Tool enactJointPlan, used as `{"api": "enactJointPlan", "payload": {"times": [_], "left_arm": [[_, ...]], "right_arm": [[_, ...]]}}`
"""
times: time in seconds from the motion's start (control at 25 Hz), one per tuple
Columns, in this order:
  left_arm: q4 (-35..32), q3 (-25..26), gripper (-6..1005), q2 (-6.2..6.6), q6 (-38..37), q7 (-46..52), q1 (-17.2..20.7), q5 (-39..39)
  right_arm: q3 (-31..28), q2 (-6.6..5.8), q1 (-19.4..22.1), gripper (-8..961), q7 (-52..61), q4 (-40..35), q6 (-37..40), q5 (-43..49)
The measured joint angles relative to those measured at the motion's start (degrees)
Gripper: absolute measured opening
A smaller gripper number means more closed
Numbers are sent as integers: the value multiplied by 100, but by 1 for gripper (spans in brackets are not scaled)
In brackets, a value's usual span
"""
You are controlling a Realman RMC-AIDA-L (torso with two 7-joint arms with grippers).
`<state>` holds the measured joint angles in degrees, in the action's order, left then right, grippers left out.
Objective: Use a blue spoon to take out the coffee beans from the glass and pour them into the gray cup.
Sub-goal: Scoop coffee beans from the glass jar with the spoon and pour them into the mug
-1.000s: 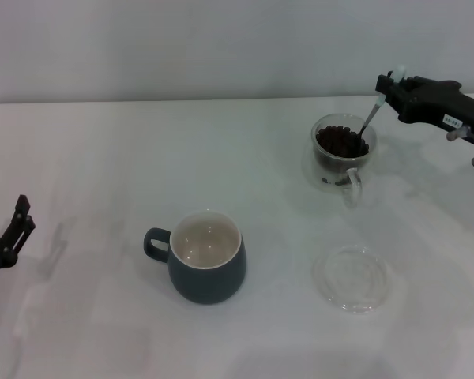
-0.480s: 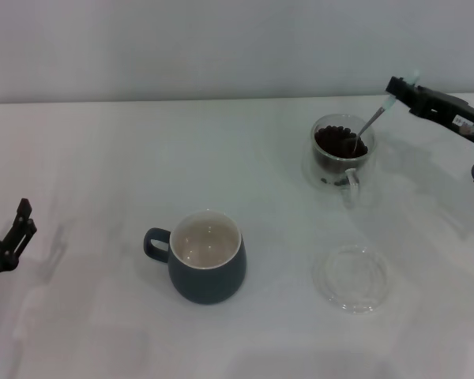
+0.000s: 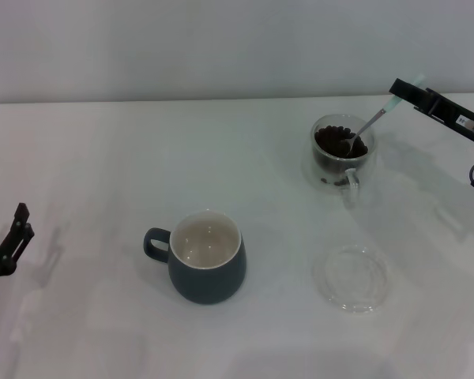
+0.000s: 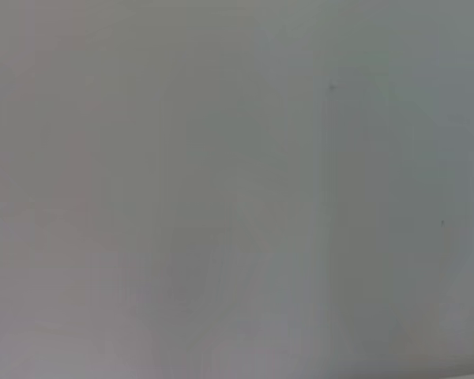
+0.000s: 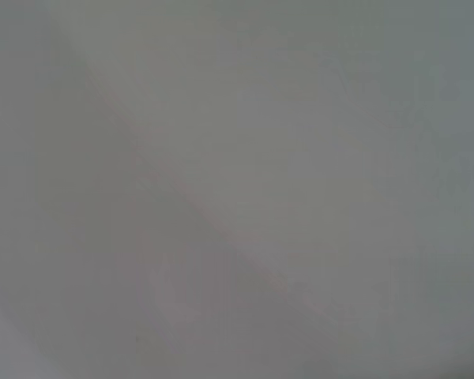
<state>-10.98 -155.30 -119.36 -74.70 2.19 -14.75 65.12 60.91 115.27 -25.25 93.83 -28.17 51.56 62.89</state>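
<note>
Blue spoon (image 3: 377, 120) pinched in right pincer (image 3: 403, 89); bowl among coffee beans (image 3: 337, 142) in glass (image 3: 341, 154).

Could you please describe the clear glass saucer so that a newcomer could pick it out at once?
On the white table, look near the front right, nearer the camera than the clear glass mug of dark coffee beans. The flat clear glass saucer lies there, empty and handleless, unlike both mugs.

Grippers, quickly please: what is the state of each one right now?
Left gripper: at the table's left edge, holding nothing; open or shut cannot be told.
Right gripper: shut on the blue spoon, whose bowl sits in the glass.
</note>
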Motion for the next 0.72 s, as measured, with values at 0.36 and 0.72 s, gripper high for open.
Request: {"api": "enactJointPlan", "payload": {"times": [0.36,0.72], "left_arm": [[0,0,861,0,-1,1,66,25],[16,24,861,0,0,1,143,31]], "right_arm": [[-21,-1,-11,147,705,140,-340,-11],[-79,-5,22,148,861,452,-270,-701]]}}
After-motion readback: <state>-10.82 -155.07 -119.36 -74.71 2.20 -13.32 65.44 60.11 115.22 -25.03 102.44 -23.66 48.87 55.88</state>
